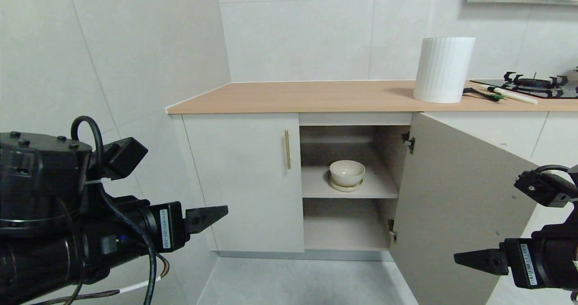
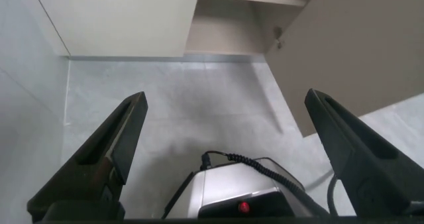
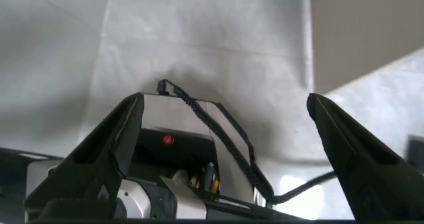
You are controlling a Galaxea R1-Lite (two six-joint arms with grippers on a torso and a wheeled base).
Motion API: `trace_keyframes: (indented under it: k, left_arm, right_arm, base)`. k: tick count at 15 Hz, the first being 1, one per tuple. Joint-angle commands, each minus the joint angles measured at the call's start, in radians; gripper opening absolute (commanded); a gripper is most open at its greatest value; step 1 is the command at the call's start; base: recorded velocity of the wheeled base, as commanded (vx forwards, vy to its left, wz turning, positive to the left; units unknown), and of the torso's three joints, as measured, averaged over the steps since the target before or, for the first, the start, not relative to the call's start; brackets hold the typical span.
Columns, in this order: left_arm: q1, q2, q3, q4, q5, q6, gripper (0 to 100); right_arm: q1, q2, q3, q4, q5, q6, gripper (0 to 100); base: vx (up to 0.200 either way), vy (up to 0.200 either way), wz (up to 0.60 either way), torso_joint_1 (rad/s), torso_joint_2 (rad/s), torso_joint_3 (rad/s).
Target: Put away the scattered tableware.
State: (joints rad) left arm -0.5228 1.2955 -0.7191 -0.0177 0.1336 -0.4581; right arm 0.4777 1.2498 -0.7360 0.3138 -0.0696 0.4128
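One cream bowl (image 1: 347,172) sits on a small plate (image 1: 346,187) on the upper shelf (image 1: 384,190) of the cabinet, whose right door (image 1: 451,205) is swung open. Long utensils (image 1: 510,94) lie on the counter (image 1: 316,96), right of a white ribbed canister (image 1: 444,69). Left gripper (image 2: 225,101) and right gripper (image 3: 225,99) are both spread wide, holding nothing, high above the floor.

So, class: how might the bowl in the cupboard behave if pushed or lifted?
The bowl looks glazed, so probably slippery and breakable. It rests on a small plate, so a push may shift both. Low and wide, it probably won't tip.
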Motion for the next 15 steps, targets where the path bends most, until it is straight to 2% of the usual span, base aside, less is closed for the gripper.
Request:
trace_keyframes:
  k: [1, 2, 5, 7, 8, 11, 13, 15]
  left_arm:
    - [0.0, 0.002, 0.0, -0.001, 0.0, -0.001, 100]
    - [0.0, 0.002, 0.0, -0.001, 0.0, 0.001, 100]
    - [0.0, 0.002, 0.004, -0.001, 0.0, 0.001, 100]
    - [0.0, 0.004, 0.004, -0.001, -0.002, 0.001, 100]
    - [0.0, 0.004, 0.004, -0.001, -0.002, 0.001, 100]
    - [0.0, 0.002, 0.004, -0.001, -0.002, 0.001, 100]
    - [0.0, 0.002, 0.004, -0.001, -0.002, -0.001, 100]
    - [0.0, 0.002, 0.004, -0.001, -0.002, -0.001, 100]
  right_arm:
    - [-0.004, 0.033, -0.003, 0.027, -0.024, 0.0, 100]
    - [-0.017, 0.048, -0.005, 0.036, -0.035, -0.003, 100]
    - [-0.106, 0.068, -0.033, 0.11, -0.064, -0.063, 100]
    - [-0.183, 0.056, -0.076, 0.199, -0.064, -0.117, 100]
    - [-0.258, 0.051, -0.089, 0.22, -0.064, -0.16, 100]
    - [-0.484, 0.077, -0.105, 0.197, -0.085, -0.295, 100]
    - [-0.584, 0.106, -0.109, 0.145, -0.084, -0.324, 100]
    - [-0.642, 0.154, -0.105, 0.045, -0.084, -0.325, 100]
  base:
    - [0.0, -0.2, 0.0, -0.002, 0.0, 0.007]
    - [0.0, -0.2, 0.0, 0.002, -0.01, -0.002]
    - [0.0, 0.0, 0.0, 0.0, 0.0, 0.0]
    - [0.0, 0.0, 0.0, 0.0, 0.0, 0.0]
    - [0.0, 0.0, 0.0, 0.0, 0.0, 0.0]
    - [0.0, 0.0, 0.0, 0.0, 0.0, 0.0]
    - [0.0, 0.0, 0.0, 0.0, 0.0, 0.0]
    - [0.0, 0.0, 0.0, 0.0, 0.0, 0.0]
